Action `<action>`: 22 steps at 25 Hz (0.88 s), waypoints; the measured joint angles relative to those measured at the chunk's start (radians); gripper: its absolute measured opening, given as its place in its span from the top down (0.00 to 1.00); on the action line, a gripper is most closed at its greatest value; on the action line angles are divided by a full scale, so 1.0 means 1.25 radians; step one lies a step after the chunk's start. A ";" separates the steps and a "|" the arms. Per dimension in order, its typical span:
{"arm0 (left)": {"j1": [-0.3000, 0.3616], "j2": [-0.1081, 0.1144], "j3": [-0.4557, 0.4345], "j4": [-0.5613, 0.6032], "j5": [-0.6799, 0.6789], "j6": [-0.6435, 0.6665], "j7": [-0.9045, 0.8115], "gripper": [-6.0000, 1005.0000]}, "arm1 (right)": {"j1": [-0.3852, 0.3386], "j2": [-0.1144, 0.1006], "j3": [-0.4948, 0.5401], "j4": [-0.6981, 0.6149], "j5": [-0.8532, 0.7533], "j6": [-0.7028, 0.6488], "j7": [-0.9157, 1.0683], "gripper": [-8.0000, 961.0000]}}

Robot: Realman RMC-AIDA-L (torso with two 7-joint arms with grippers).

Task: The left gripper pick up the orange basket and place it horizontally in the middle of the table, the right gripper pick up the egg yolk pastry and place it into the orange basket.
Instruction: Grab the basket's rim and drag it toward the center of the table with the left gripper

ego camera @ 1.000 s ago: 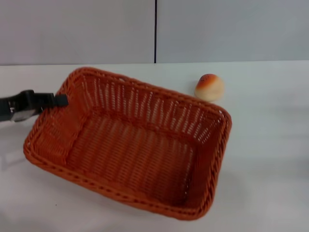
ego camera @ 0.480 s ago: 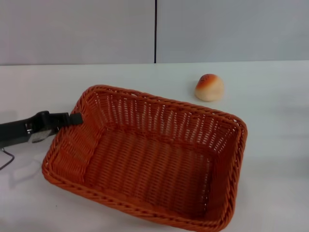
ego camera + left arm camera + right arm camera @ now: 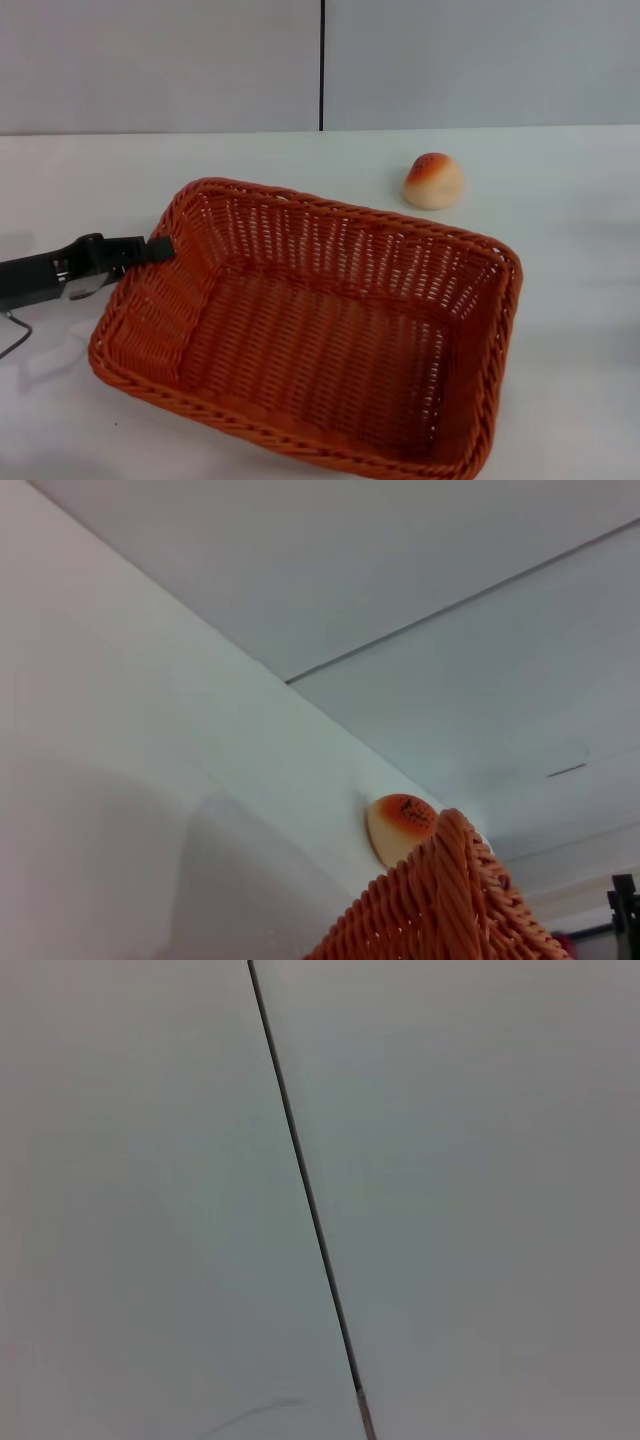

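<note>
The orange basket sits open side up on the white table, at the middle and front, slightly skewed. My left gripper reaches in from the left and is shut on the rim of the basket's left short side. The egg yolk pastry rests on the table behind the basket's right end, apart from it. In the left wrist view a piece of the woven basket rim fills the foreground, with the pastry beyond it. The right gripper is out of view; its wrist view shows only the wall.
A grey wall with a dark vertical seam runs behind the table. A thin cable trails from the left arm over the table's left side. Bare tabletop lies to the right of the basket and around the pastry.
My left gripper has carried the basket to the right and toward the front over the last second. In the last half second it only shifted slightly. The pastry has not moved.
</note>
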State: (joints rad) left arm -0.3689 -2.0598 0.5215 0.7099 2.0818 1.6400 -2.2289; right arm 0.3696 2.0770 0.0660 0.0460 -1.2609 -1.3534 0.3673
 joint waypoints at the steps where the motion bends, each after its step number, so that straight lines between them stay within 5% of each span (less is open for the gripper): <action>1: -0.001 0.001 0.000 0.003 0.000 0.003 -0.002 0.78 | 0.000 0.000 0.000 0.000 0.000 0.004 0.000 0.32; 9: 0.006 0.004 0.001 0.076 0.016 0.036 -0.027 0.77 | 0.003 0.000 0.000 0.001 0.000 0.010 0.000 0.32; 20: 0.003 0.042 0.004 0.119 0.031 0.077 -0.027 0.35 | 0.012 -0.001 0.000 -0.004 0.001 0.012 0.002 0.32; 22: 0.003 0.042 0.004 0.119 0.031 0.077 -0.027 0.35 | 0.016 -0.003 -0.001 -0.011 -0.021 0.010 0.016 0.32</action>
State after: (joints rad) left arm -0.3651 -2.0069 0.5260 0.8589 2.1210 1.7367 -2.2630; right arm 0.3895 2.0730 0.0648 0.0320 -1.2868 -1.3410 0.3868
